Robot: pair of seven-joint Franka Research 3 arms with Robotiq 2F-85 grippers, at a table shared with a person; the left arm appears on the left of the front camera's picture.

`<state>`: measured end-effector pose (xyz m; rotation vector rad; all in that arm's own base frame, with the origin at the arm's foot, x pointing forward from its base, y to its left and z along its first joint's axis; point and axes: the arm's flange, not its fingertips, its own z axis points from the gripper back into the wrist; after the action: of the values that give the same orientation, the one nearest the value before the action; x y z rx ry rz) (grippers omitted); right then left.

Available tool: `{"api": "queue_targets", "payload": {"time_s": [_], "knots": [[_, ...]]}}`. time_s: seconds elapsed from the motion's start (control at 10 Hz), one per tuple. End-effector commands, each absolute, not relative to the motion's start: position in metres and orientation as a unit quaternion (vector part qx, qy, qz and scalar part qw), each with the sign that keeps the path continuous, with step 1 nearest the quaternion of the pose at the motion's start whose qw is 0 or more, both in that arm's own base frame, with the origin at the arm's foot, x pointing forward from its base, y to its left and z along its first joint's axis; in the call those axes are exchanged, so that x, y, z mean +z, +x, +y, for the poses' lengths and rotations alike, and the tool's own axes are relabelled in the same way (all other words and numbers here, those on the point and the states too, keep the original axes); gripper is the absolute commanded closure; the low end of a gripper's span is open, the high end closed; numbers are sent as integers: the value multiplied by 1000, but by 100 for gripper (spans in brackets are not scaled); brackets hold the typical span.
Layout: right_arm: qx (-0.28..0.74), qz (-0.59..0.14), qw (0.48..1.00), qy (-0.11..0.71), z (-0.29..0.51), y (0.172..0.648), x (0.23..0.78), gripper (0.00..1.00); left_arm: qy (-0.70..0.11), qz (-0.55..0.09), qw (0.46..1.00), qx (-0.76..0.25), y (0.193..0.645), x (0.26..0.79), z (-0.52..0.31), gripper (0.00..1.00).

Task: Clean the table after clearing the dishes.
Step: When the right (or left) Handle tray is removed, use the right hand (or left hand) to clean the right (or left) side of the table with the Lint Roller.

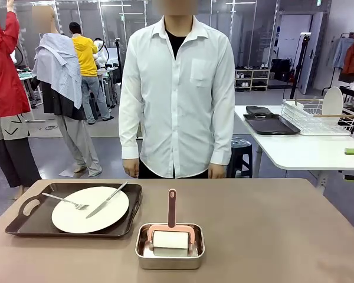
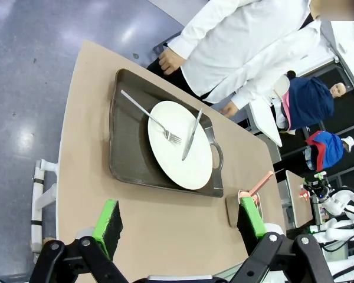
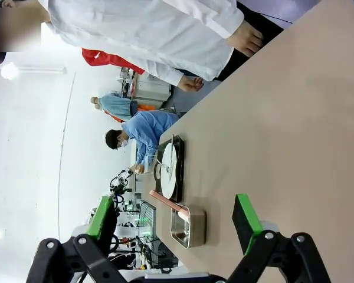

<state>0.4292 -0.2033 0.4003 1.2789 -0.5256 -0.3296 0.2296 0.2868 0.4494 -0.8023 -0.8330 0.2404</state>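
We saw the left pincer (image 2: 178, 218) and right pincer (image 3: 174, 215) spread apart, the plate (image 1: 76, 221) lying left of the steel tray (image 1: 169, 263).

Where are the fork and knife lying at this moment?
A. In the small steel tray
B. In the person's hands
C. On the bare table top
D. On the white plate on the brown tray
D: the fork and knife both rest across the white plate, which sits on the brown tray at the table's left side.
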Motion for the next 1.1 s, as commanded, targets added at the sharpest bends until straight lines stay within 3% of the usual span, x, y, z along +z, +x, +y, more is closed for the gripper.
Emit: {"api": "queue_targets", "payload": {"time_s": [0.0, 1.0], "knots": [[-146, -237, 760, 587, -202, 427, 403, 0, -384, -408, 822, 103, 229, 448, 291, 0], [-146, -237, 760, 587, -202, 427, 403, 0, -384, -408, 822, 103, 229, 448, 291, 0]]}}
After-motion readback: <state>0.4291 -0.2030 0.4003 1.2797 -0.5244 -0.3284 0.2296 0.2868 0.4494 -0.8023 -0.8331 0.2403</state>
